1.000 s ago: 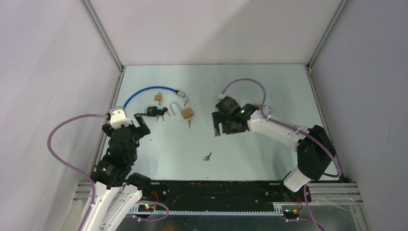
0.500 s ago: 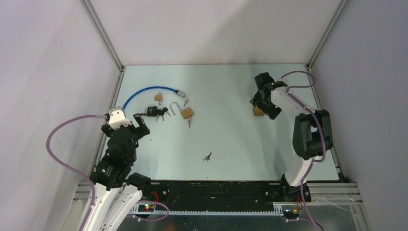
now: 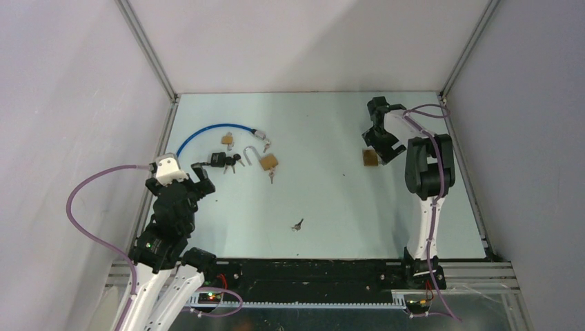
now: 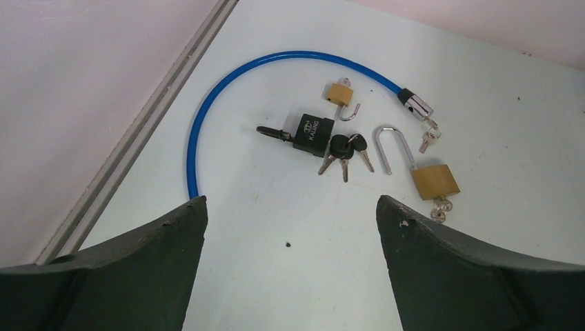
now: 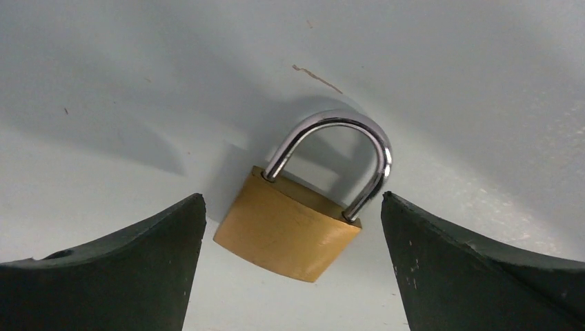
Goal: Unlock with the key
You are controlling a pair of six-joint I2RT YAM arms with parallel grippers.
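- right fingers (image 5: 124, 262) spread, empty, over shut padlock (image 5: 290, 231); should close squarely on its brass body
- left fingers (image 4: 138, 269) spread, empty; should fetch loose key (image 3: 297, 225)

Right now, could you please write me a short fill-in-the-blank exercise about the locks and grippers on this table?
1. The brass padlock framed by the right gripper in its wrist view has its shackle ____.
2. The cable lying by the black padlock is coloured ____.
3. The left gripper is open and holds ____.
Missing words: closed; blue; nothing.
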